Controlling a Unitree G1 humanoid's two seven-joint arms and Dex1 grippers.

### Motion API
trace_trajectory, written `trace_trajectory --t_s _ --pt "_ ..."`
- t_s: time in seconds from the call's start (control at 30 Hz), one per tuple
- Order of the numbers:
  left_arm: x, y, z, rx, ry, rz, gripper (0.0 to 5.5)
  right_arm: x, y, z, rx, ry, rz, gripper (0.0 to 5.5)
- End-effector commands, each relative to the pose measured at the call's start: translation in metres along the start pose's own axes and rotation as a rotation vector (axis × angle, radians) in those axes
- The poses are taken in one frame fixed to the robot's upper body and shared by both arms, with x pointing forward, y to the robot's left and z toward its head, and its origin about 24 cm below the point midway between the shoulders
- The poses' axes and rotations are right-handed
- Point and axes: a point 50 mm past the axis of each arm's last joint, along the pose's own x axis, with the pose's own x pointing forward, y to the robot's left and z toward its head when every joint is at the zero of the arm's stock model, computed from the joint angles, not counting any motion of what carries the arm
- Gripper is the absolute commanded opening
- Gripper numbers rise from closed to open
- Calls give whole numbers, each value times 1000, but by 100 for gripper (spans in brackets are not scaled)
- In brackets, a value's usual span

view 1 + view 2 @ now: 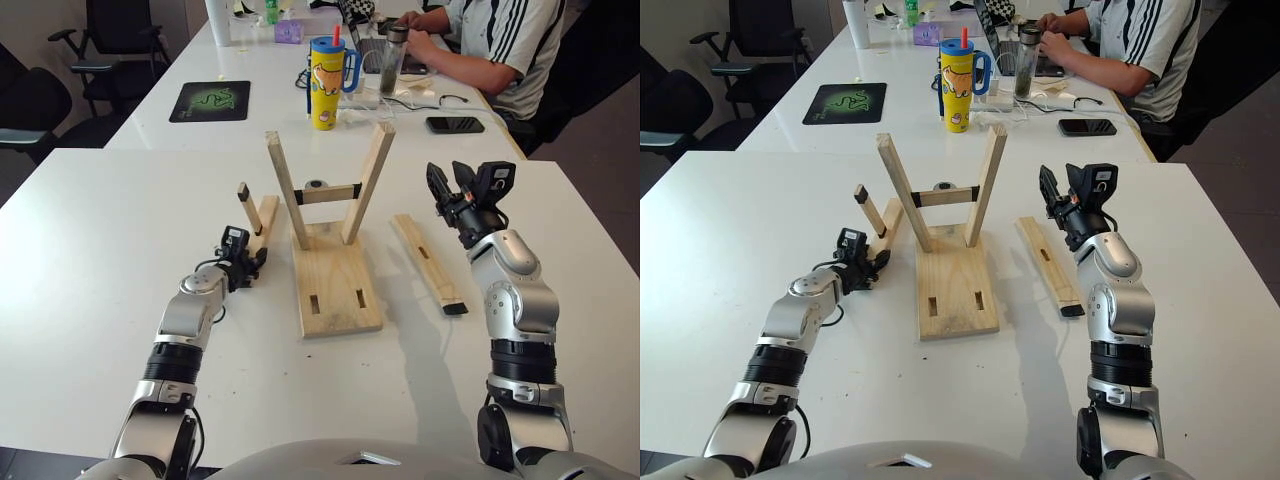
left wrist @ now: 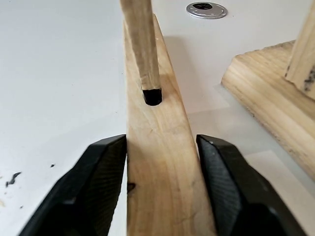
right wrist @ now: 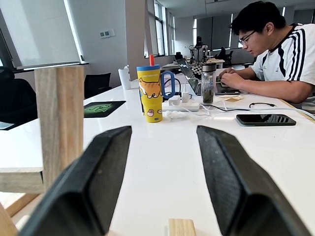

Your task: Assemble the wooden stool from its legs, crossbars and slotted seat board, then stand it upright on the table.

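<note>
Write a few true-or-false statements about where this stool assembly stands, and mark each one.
1. Two legs stand in the seat board, joined by a crossbar. True.
2. The right gripper holds a leg. False: it is open and empty, raised above the table.
3. The left gripper is closed around a loose leg lying left of the seat board. True.
4. Every slot in the seat board is filled. False: two slots at its near end are empty.

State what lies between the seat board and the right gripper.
A loose wooden leg lies flat on the table there, seen in both eye views.
</note>
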Motion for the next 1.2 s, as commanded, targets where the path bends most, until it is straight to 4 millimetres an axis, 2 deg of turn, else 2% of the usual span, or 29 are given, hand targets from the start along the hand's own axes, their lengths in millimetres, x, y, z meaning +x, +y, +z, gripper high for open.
trace_trajectory --t_s 0.03,0.23,0.33,0.47,0.57,0.63,0.7,0.8,0.9,1.07,1.2 --pt "2 2 -10 1 49 12 205 4 1 4 -5 -13 12 245" --pt "0 5 -8 7 22 32 204 4 1 5 -6 -16 10 245" --pt "-5 16 5 5 -70 104 204 5 1 7 -8 -19 11 245" --pt "-22 41 47 5 -336 233 204 10 2 21 -5 -60 15 245" --pt "-42 57 78 19 -511 301 204 18 4 42 25 -114 25 245" --pt "-58 59 103 41 -644 295 204 24 12 61 66 -151 72 245" --pt "-73 53 127 70 -774 246 204 29 26 80 142 -175 157 245" --pt "-89 38 152 114 -901 135 204 34 46 104 353 -170 292 285" --pt "-103 11 172 191 -987 -29 204 37 65 129 597 -125 452 331" --pt "-107 -21 175 259 -981 -224 204 36 81 140 773 -10 583 401" --pt "-101 -36 170 304 -929 -324 204 34 84 140 806 61 625 454"
